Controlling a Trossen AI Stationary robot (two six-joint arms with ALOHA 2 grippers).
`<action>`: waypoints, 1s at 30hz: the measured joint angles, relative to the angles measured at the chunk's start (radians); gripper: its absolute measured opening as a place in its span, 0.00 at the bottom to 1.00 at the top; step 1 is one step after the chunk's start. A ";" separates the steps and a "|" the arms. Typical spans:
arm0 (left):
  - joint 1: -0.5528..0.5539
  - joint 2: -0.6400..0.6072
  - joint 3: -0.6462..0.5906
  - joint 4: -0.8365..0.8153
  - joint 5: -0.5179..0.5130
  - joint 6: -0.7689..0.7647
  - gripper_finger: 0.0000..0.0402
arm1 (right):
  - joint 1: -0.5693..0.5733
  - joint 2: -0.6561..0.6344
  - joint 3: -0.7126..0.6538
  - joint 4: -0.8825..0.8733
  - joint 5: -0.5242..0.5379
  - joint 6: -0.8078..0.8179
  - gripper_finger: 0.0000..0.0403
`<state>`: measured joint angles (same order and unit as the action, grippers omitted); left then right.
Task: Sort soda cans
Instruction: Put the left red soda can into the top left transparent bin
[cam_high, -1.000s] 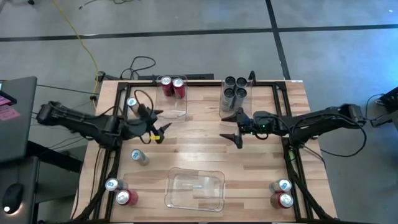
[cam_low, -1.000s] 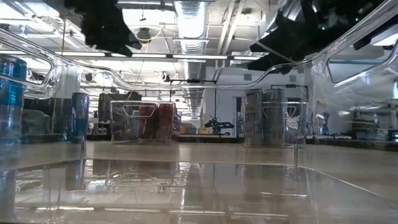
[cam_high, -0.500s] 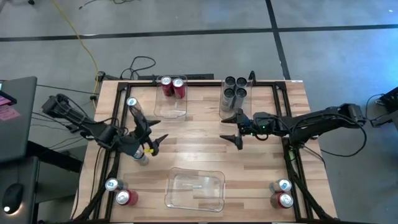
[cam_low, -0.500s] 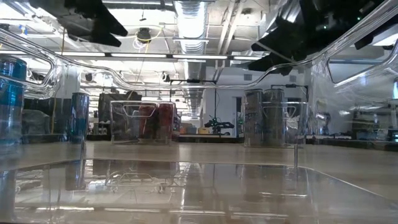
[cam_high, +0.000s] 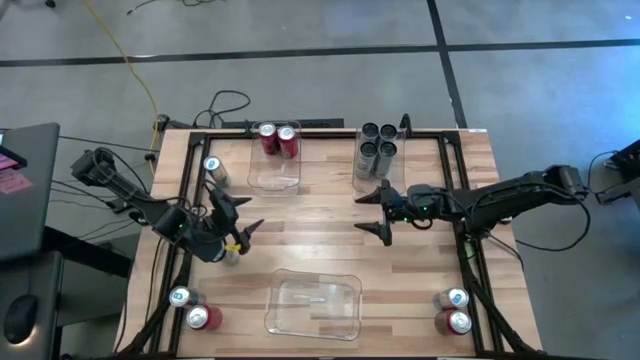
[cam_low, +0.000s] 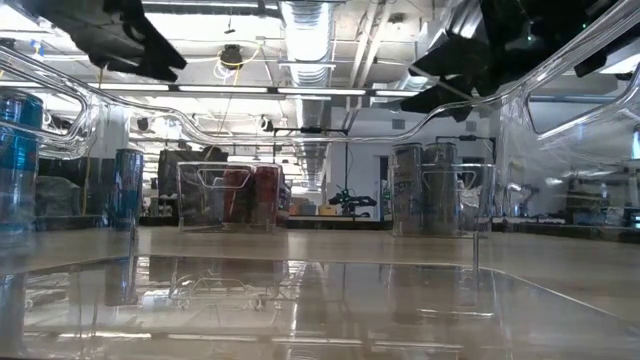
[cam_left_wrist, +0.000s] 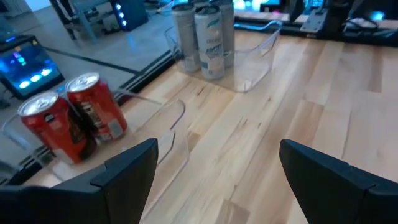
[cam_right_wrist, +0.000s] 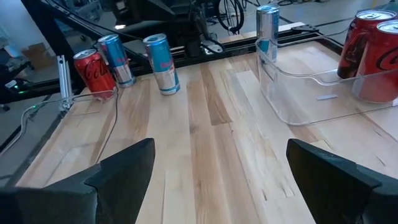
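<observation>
Standing upright, axes vertical, tops up: soda cans (cam_high: 377, 144); left gripper (cam_high: 237, 213) and right gripper (cam_high: 379, 212) hovering with fingers spread, holding nothing.

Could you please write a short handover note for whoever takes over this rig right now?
Left tool: open, empty, above the table's left side, near a loose blue-marked can.
Right tool: open, empty, right of centre.
Done: four grey cans in the back right bin; two red cans in the back left bin.
Left: four blue-marked cans and two red ones stand loose; the front bin holds no cans.
</observation>
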<state>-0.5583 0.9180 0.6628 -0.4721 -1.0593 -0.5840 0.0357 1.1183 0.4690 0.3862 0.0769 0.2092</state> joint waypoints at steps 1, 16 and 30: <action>0.000 0.000 0.000 -0.016 0.000 -0.017 0.82 | 0.000 0.000 0.000 0.000 0.000 0.000 0.95; -0.001 -0.003 0.012 -0.154 0.394 -0.231 0.82 | -0.005 0.000 0.000 0.015 0.004 -0.005 0.95; -0.024 -0.002 0.177 -0.190 1.170 -0.453 0.82 | -0.005 0.000 0.000 0.016 0.005 0.024 0.95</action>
<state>-0.5819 0.9157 0.8394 -0.6621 0.1106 -1.0367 0.0303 1.1184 0.4690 0.4026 0.0818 0.2334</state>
